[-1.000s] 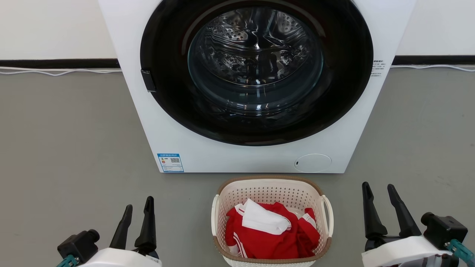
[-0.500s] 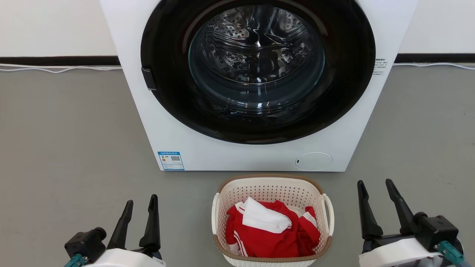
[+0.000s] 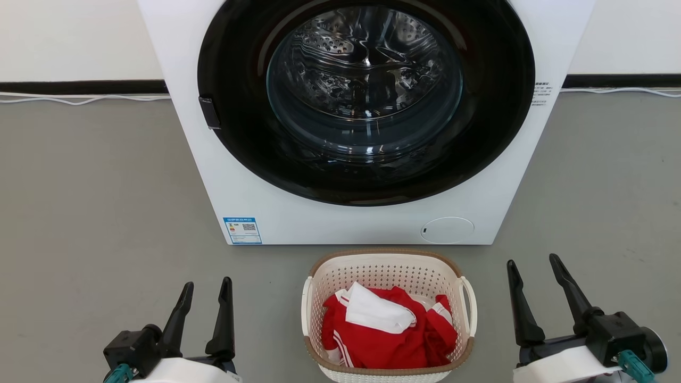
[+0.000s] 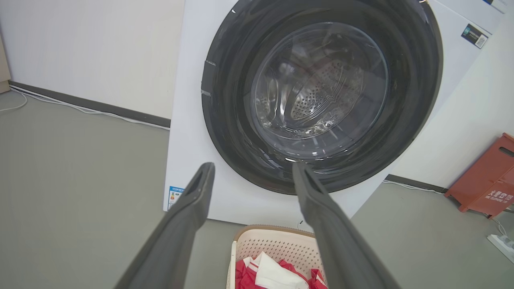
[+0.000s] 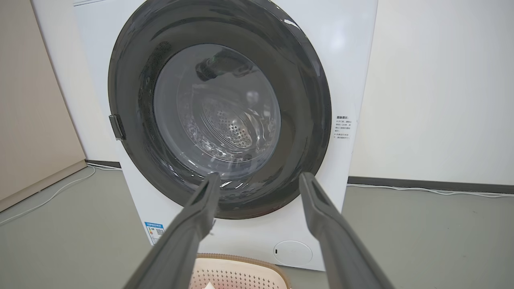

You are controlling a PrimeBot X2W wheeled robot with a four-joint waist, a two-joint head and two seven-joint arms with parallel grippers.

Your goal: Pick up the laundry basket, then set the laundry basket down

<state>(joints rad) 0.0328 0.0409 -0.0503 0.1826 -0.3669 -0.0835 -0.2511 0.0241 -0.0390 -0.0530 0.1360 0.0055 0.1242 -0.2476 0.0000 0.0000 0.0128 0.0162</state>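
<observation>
While left hand (image 3: 208, 282) and right hand (image 3: 532, 259) gape empty, the perforated laundry basket (image 3: 383, 274) sits between.

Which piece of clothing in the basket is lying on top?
The white piece. It lies folded across the red garment, which spreads beneath it over the bottom of the basket.

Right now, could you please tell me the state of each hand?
Left hand: open, holding nothing.
Right hand: open, holding nothing.
</observation>
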